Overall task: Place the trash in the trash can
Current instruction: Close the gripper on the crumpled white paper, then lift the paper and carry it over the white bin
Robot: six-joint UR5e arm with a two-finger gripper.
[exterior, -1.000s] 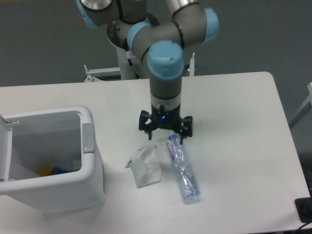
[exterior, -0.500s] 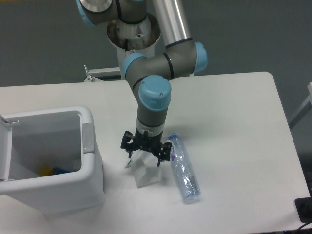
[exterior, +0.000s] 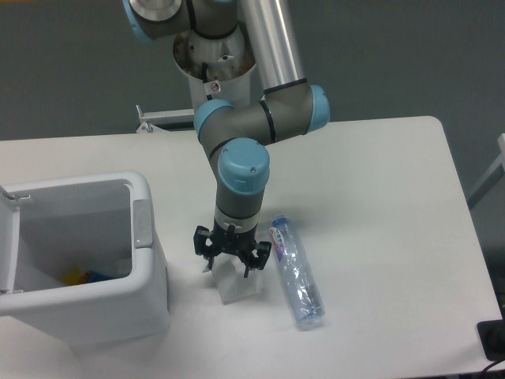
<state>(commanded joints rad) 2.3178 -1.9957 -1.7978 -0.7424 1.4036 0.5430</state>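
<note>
While the black two-finger hand (exterior: 230, 264) points straight down with its fingers spread either side of the top of the crumpled white paper-like wrapper (exterior: 237, 283), it is open and grips nothing, though whether the fingertips touch the paper cannot be told. Just beside the wrapper on the white worktop (exterior: 379, 205) lies the crushed clear plastic bottle with a white-red label (exterior: 296, 271), and to the other side stands the large white rectangular plastic bin (exterior: 87, 257) (grey latch on the rim, something yellow and blue inside)
</note>
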